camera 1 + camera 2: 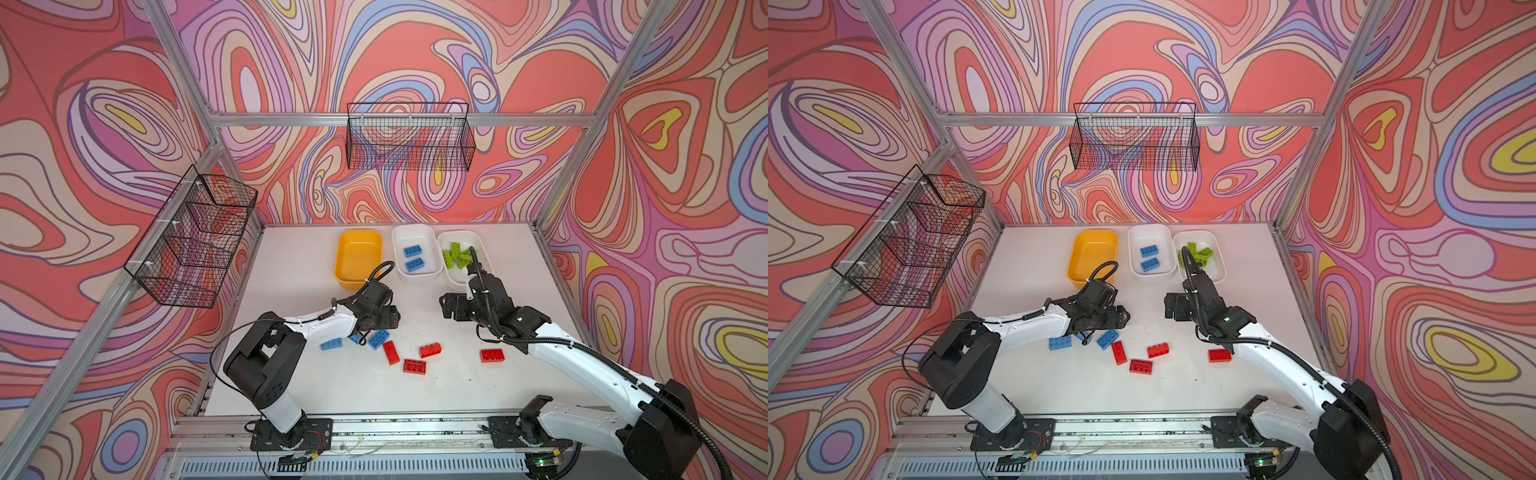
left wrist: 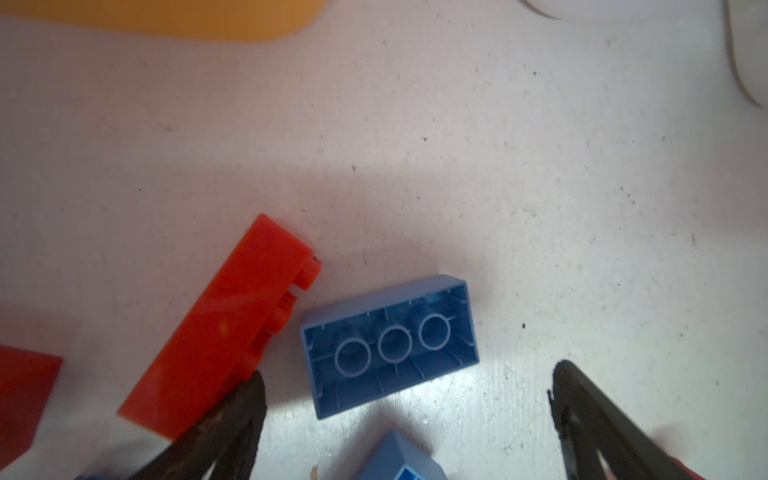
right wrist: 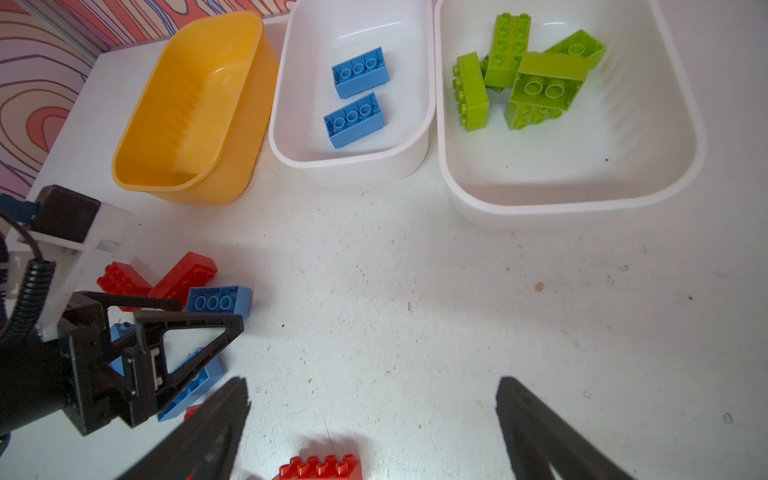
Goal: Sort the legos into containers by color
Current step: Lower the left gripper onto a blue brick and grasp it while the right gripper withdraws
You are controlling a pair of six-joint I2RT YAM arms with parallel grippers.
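On the near part of the white bench [image 1: 332,386], four red studded plastic bricks are scattered. One [image 1: 414,366] is placed closest, a second [image 1: 390,352] just to its left, a third [image 1: 430,350] just beyond it to the right, and a fourth [image 1: 492,355] well apart on the right, beside the right arm.

Slightly farther and to the left, four blue plastic bricks are clustered. One [image 1: 331,344] is seen clear of the left arm, and another [image 1: 355,338] is largely hidden beneath it. The third is laid hollow side up just beside the second red brick, and the fourth, the upturned blue brick, lies beneath the left end effector.

The left end effector [image 2: 408,369] is positioned low over the upturned blue brick. Its fingers [image 2: 232,419] are spread wide on either side, a gap is left at each side, and nothing is gripped. Whether one finger touches the neighbouring red brick cannot be told. The right end effector [image 3: 372,380] is poised over bare bench right of centre, with its jaws parted wide and nothing held.

Along the far side, three shallow rounded plastic tubs are lined up.
- **Left:** the yellow-orange tub [image 1: 347,280] is set here.
- **Middle:** two blue bricks [image 1: 412,250] are contained in the middle white tub [image 1: 430,249], both hollow side up.
- **Right:** a heap of lime green bricks [image 1: 455,254] is contained in the right white tub [image 1: 480,240].
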